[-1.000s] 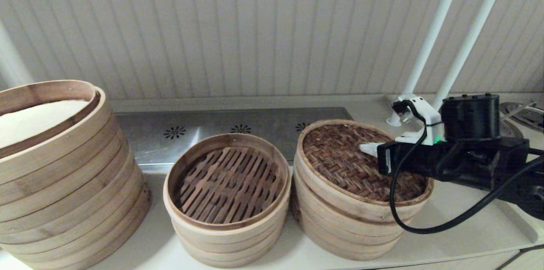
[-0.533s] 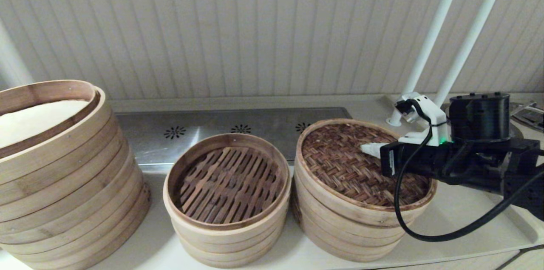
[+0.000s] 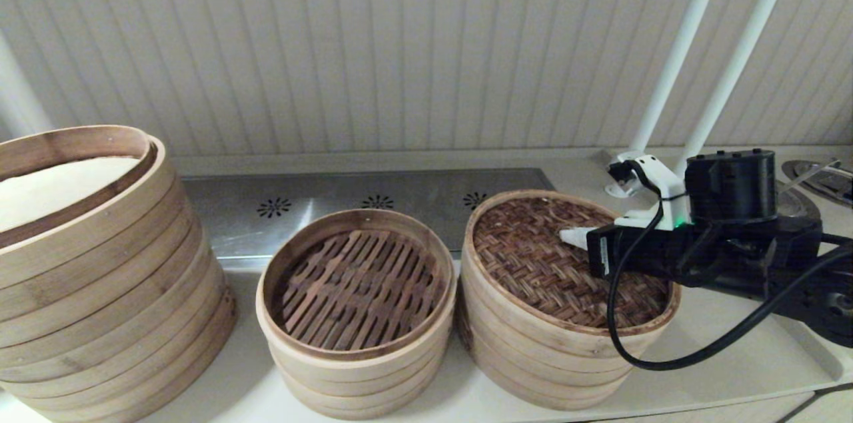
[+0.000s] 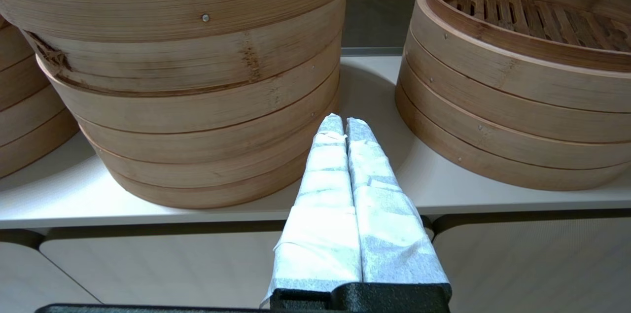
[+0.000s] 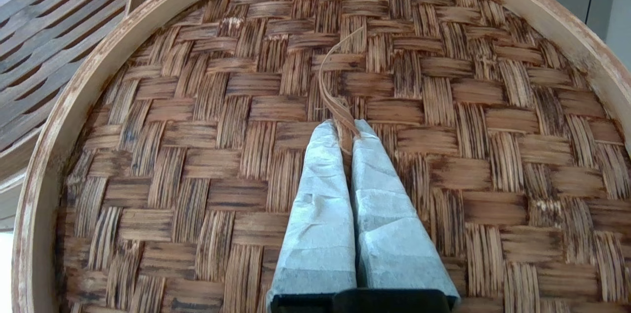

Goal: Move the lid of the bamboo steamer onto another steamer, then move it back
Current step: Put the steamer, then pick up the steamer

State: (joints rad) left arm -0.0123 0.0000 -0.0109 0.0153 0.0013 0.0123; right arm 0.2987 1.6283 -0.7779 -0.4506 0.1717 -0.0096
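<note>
The bamboo steamer lid (image 3: pixel 533 256), brown woven herringbone with a pale rim, lies on the right-hand steamer (image 3: pixel 533 360) of stacked pale bands. That steamer's inside is hidden under the lid, so no mesh liner shows. My right gripper (image 3: pixel 572 235) reaches over the lid from the right. In the right wrist view the gripper (image 5: pixel 345 128) is shut on the thin bamboo handle loop (image 5: pixel 328 81) at the middle of the lid (image 5: pixel 197 130). My left gripper (image 4: pixel 338 123) is shut and empty, parked low in front of the counter edge, out of the head view.
A steamer with a dark slat floor (image 3: pixel 360 370) stands in the middle, touching the right one. A much larger, taller steamer (image 3: pixel 100 276) with a white inside fills the left. A metal vent panel (image 3: pixel 333 200) lies behind them. Two white poles (image 3: pixel 673 76) rise at the back right.
The lid sat slightly raised and tilted a second ago and now rests lower on the right steamer. My right gripper drifted right, then came back left and down, still holding the loop.
</note>
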